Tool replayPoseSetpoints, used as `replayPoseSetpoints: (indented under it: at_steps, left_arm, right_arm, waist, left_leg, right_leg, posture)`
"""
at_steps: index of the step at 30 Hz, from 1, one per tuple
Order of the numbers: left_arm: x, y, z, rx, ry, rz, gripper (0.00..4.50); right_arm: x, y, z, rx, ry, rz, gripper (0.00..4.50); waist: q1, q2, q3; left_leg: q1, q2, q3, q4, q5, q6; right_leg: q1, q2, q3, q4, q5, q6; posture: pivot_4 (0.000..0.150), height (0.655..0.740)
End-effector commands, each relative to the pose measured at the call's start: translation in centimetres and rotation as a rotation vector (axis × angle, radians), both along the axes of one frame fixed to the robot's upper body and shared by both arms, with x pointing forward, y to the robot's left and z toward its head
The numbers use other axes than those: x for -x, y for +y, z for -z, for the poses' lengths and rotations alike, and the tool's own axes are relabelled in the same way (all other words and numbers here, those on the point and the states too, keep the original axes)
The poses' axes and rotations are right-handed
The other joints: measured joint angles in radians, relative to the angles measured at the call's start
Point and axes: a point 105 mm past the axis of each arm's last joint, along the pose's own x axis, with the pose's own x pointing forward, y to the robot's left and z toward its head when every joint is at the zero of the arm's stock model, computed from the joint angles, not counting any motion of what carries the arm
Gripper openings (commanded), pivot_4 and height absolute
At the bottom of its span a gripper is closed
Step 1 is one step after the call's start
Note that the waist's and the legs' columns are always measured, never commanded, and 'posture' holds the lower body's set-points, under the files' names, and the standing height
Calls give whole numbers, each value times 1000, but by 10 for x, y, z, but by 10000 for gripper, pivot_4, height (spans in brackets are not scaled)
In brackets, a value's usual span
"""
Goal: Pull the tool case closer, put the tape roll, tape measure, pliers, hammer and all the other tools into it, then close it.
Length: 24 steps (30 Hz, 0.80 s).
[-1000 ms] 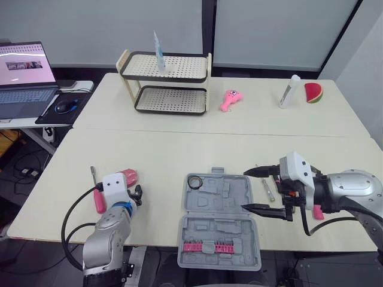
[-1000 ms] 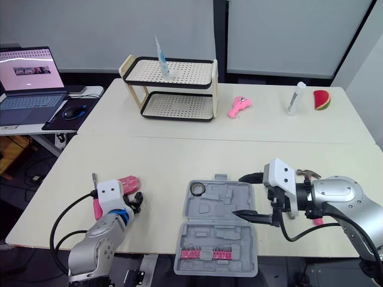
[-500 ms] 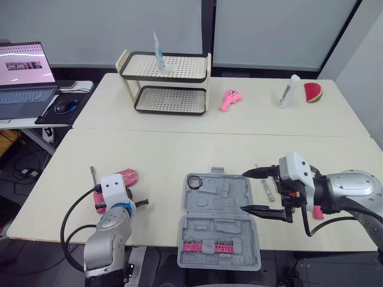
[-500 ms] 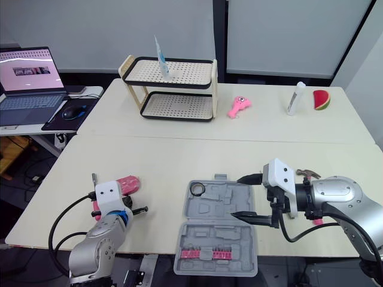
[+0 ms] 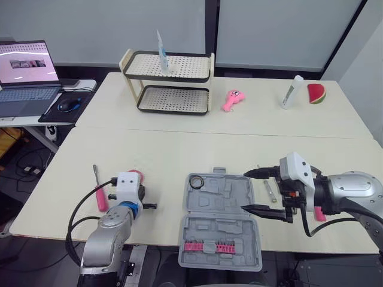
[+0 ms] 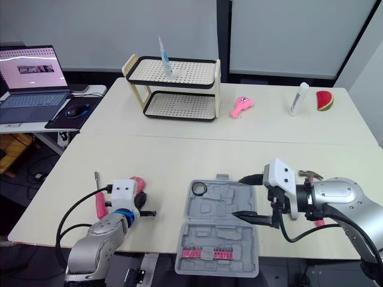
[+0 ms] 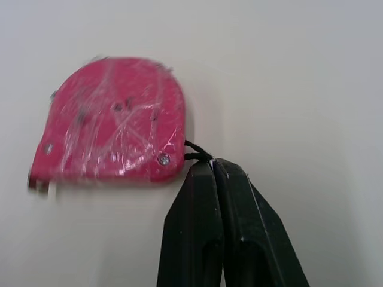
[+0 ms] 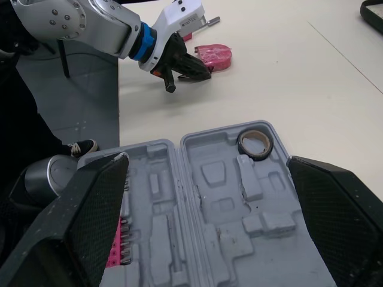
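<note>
The gray tool case lies open at the near edge of the desk, its two halves flat. A row of pink bits sits in the near half. The tape roll sits in the far half's left corner.

The right end effector hangs over the right side of the case's far half, its two black fingers spread wide apart. Just right of the case a small metal tool lies on the desk. The hammer's head shows behind the right arm.

Left of the case, the left end effector has its fingers pressed together, with their tips at the black cord of the pink tape measure. Whether the cord is pinched between them I cannot tell. The tape measure lies flat on the desk, well apart from the case. A pink-handled screwdriver lies further left.

Toward the far side of the desk stands a two-tier rack with a tube upright on its top tier. To the right of it come a pink toy, a white bottle and a watermelon-slice toy. A laptop and a mouse sit on a side desk at far left.
</note>
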Motion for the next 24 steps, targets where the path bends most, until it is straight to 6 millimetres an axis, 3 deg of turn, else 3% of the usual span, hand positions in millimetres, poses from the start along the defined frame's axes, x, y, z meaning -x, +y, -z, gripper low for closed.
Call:
replayPoseSetpoints:
  at_steps: [1, 6, 10, 20, 24]
  left_arm:
    - [1, -30, -2, 40, 13, 171, 340]
    - [13, -56, 2, 73, 78, 378, 340]
    - [30, -62, 5, 65, 132, 516, 340]
    - [52, -12, 5, -19, 187, 490, 340]
    - [60, -2, 6, -8, 200, 460, 340]
  right_arm:
    - [5, -1, -12, 1, -52, -1, 45000]
    - [8, -2, -12, 4, -48, 13, 45000]
    - [11, -2, -12, 5, -45, 17, 45000]
    - [13, 0, -11, 5, -34, 5, 45000]
    - [12, 2, -11, 4, -36, -6, 45000]
  waist:
    - [-1, 0, 0]
    - [-2, 1, 0]
    - [-3, 1, 0]
    - [-6, 3, 1]
    - [-6, 3, 2]
  left_leg:
    - [0, 0, 0, 0, 0, 0]
    - [0, 0, 0, 0, 0, 0]
    - [0, 0, 0, 0, 0, 0]
    - [0, 1, -2, -1, 0, 0]
    - [0, 1, -2, -1, 0, 0]
  right_leg:
    - [0, 0, 0, 0, 0, 0]
    - [0, 0, 0, 0, 0, 0]
    - [0, 0, 0, 0, 0, 0]
    - [0, -3, 1, -1, 0, 0]
    - [0, -3, 1, -1, 0, 0]
  posture:
    - [1500, 7290]
    - [1500, 7290]
    - [1500, 7290]
    - [1500, 7290]
    - [1500, 7290]
